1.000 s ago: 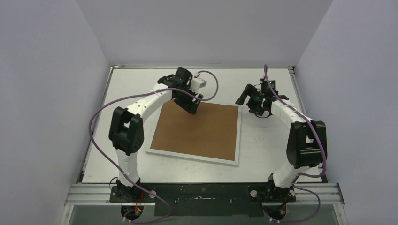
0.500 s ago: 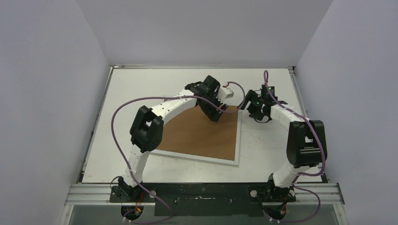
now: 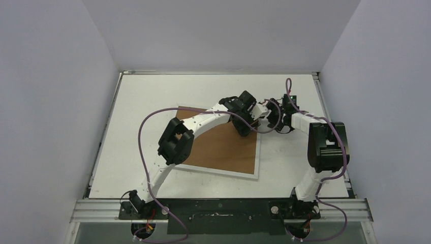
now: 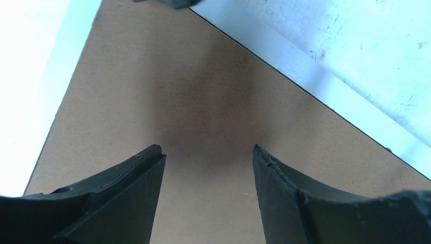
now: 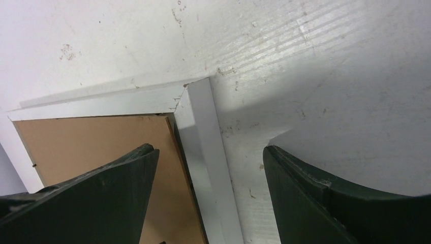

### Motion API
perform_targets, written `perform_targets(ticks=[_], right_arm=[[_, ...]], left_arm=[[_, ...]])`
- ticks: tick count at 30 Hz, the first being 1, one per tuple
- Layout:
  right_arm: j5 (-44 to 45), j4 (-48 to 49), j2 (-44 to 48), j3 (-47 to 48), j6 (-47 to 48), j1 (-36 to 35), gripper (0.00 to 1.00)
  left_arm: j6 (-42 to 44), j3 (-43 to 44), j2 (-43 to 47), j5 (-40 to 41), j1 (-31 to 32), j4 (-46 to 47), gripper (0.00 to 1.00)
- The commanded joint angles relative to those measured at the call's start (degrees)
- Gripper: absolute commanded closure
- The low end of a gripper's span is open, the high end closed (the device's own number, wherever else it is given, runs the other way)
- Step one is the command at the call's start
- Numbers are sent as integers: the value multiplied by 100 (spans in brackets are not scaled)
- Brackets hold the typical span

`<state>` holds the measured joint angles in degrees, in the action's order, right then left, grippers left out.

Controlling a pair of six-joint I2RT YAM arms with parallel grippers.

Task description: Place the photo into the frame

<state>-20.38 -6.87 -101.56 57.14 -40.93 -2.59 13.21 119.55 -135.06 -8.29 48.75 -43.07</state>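
Observation:
The frame (image 3: 258, 155), white-bordered, lies flat on the table with a plain brown backing board (image 3: 221, 147) filling its middle. The photo is hidden. My left gripper (image 3: 242, 130) hangs open and empty just above the board near its far right corner; in the left wrist view the gripper (image 4: 207, 148) has bare board (image 4: 203, 86) between its fingers and the frame's border (image 4: 305, 71) beyond. My right gripper (image 3: 276, 120) is open and empty at the same corner; in the right wrist view the gripper (image 5: 208, 148) straddles the frame's border (image 5: 201, 117), with the board (image 5: 101, 137) to its left.
White table (image 3: 147, 96) walled on three sides, with a metal rail (image 3: 218, 206) along the near edge. The two wrists sit close together over the frame's far right corner, with purple cables (image 3: 147, 137) looping from both arms.
My left arm swung right across the board from the middle of its far edge to its far right corner. My right gripper lowered at that corner.

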Motion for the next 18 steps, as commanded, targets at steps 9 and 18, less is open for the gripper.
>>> perform_targets(ticks=[9, 18], right_arm=[[-291, 443, 3, -32, -28, 63, 23], [-317, 402, 55, -81, -12, 107, 23]], left_arm=[[499, -330, -99, 709, 165, 420, 39], [520, -757, -33, 788, 208, 558, 39]])
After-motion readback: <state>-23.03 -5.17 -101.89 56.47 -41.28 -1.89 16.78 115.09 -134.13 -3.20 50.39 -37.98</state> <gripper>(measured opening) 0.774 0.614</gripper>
